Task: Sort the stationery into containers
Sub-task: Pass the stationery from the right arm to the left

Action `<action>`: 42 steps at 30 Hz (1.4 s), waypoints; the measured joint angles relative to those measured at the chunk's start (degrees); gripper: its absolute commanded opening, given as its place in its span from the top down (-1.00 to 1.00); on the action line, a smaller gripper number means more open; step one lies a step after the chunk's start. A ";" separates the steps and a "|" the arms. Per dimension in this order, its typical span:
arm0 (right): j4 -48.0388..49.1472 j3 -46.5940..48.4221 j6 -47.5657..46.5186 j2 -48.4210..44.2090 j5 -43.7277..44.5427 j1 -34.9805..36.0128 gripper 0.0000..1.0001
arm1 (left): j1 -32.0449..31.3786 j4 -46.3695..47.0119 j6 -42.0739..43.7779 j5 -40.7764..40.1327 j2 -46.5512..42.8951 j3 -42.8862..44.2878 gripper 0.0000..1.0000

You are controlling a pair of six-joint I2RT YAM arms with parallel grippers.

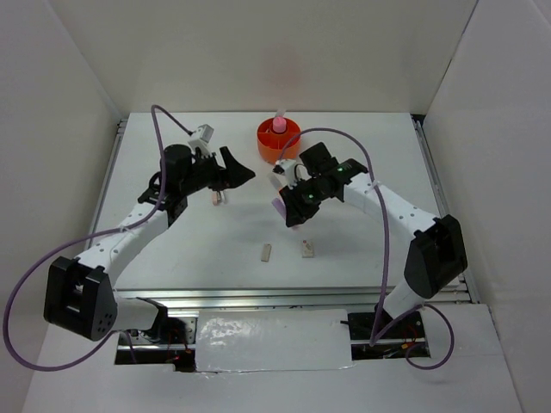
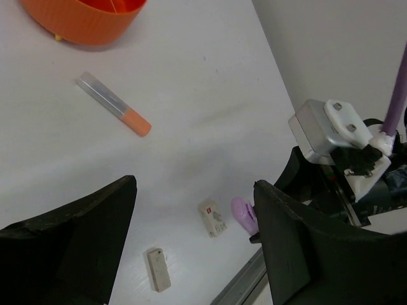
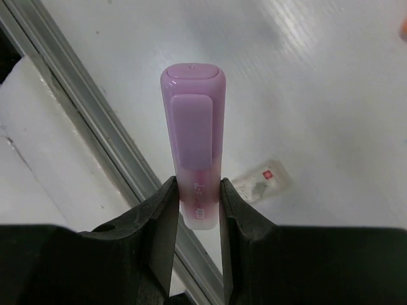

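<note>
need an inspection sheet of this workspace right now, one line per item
surface: white table, metal rail along its near edge
job's things: orange tub at far centre, pink-capped tube upright inside; orange-capped marker and two erasers loose on the table
clutter: nothing seen
grippers: left end effector open, empty; right end effector shut on lilac marker
cables: purple cable trailing from each arm
surroundings: white walls on three sides
</note>
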 measured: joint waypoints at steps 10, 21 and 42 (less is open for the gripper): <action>0.09 5.64 6.43 5.03 3.87 4.44 1.00 | -4.68 0.11 -2.05 1.27 4.68 -2.08 -0.42; 0.09 7.28 7.63 5.27 5.81 5.27 1.00 | -7.69 2.69 -4.79 4.66 6.93 -2.73 -0.26; -0.35 8.81 7.74 6.19 7.26 5.86 -0.14 | -7.96 6.80 -7.52 6.69 8.57 -2.80 1.00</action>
